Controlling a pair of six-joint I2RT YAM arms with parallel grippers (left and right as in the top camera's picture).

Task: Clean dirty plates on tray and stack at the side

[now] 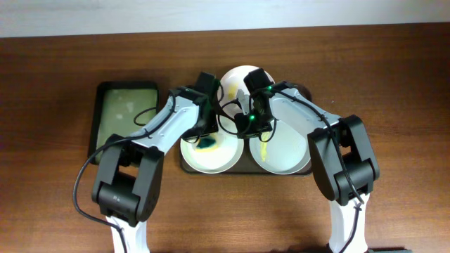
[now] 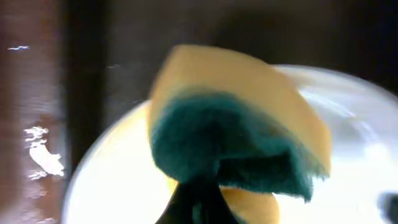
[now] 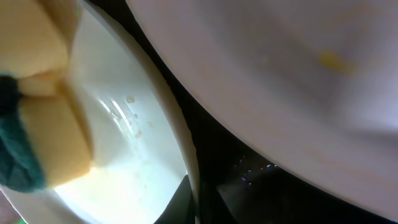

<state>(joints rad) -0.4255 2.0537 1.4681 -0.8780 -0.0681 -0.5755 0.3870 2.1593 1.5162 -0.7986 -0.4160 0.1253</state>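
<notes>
Three plates are seen on the tray (image 1: 242,169): a front left plate (image 1: 214,158), a front right plate (image 1: 285,151) streaked with yellow, and a rear plate (image 1: 235,77) partly hidden by the arms. None has yet been stacked on the table (image 1: 56,63) at the side. A small black tray (image 1: 126,116) with a greenish inside lies well apart on the left.

The left gripper (image 1: 206,133) is clamped on a sponge (image 2: 236,118), yellow with a green scouring face, which is held over the front left plate; whether it touches the surface cannot be told. The right gripper (image 3: 199,199) is seen with the rim of that same plate between its fingers, and it appears to be closed on it.

The plates are judged to be stiff, smooth and probably breakable, light enough for one gripper, and likely slippery where wetted. The shallow rim is the only place offering a hold, so a firm pinch across the raised edge is called for, with the plate kept level when lifted. The sponge is soft and yields under pressure, so the plate may slide on the tray unless it is steadied.

No brand, label or writing can be read in any view.
</notes>
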